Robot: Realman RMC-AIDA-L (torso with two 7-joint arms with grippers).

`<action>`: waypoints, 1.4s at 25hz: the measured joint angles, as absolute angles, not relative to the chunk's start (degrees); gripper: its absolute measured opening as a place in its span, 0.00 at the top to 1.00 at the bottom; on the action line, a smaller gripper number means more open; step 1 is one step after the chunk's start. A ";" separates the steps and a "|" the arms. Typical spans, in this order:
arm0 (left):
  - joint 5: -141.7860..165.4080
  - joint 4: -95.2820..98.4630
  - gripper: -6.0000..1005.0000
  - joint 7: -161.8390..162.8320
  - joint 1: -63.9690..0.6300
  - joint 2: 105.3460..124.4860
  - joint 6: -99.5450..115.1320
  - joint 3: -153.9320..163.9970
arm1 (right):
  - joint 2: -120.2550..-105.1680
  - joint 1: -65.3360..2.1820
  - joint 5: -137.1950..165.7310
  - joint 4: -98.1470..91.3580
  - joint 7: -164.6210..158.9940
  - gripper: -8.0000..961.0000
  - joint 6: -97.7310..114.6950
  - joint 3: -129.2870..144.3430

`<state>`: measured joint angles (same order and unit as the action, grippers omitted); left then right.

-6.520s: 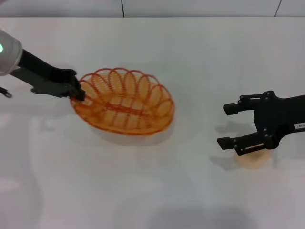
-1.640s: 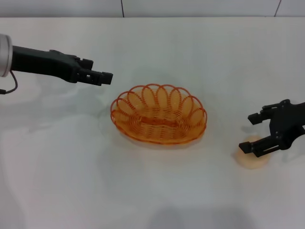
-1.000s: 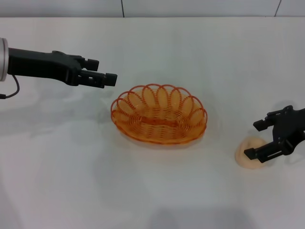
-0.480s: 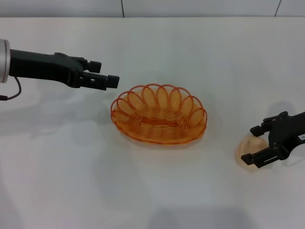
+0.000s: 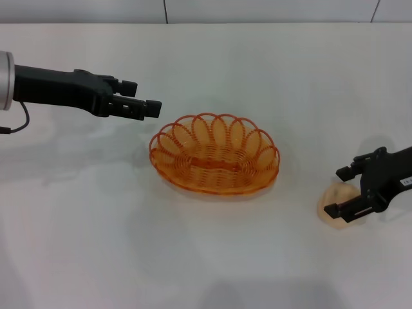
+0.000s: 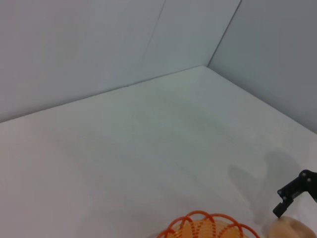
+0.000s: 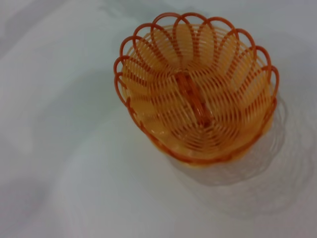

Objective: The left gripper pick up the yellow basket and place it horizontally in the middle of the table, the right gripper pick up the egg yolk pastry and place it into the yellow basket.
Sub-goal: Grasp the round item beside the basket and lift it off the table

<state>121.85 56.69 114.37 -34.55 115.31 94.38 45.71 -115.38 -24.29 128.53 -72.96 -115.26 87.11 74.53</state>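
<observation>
From the head camera I see the yellow basket [image 5: 214,162] sitting level near the middle of the white surface [image 5: 212,257], its long side running left to right, with nothing inside. My left claw [image 5: 152,107] hangs above the surface just off the basket's far left rim, not touching it; its long fingers lie spread apart, holding nothing. Well to the right, my right claw [image 5: 343,190] sits open over the egg yolk pastry [image 5: 337,206]; I cannot tell whether the pastry rests on the surface or is slightly raised.

From the left wrist camera, the basket's looped rim [image 6: 210,228] shows at the frame edge, with the right claw [image 6: 293,192] and the pastry [image 6: 289,229] beyond it.

From the right wrist camera, the empty basket [image 7: 198,89] sits in the upper middle of the frame, its ribbed base visible.
</observation>
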 joint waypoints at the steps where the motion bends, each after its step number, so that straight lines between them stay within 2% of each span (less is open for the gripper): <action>1: 121.84 56.69 0.11 114.36 -34.54 115.31 94.34 45.70 | -115.39 -24.47 128.55 -73.03 -115.28 0.12 87.05 74.59; 16: 121.81 56.45 0.11 114.39 -34.54 115.35 94.21 45.70 | -115.40 -25.31 128.68 -72.22 -115.40 0.14 87.00 74.99; 27: 121.81 56.52 0.11 114.26 -34.44 115.81 94.35 45.70 | -115.40 -25.33 128.68 -72.07 -115.52 0.27 87.19 74.97; 35: 121.82 56.45 0.11 114.17 -34.38 115.95 94.34 45.72 | -115.40 -25.37 128.68 -71.23 -115.58 0.67 87.08 75.02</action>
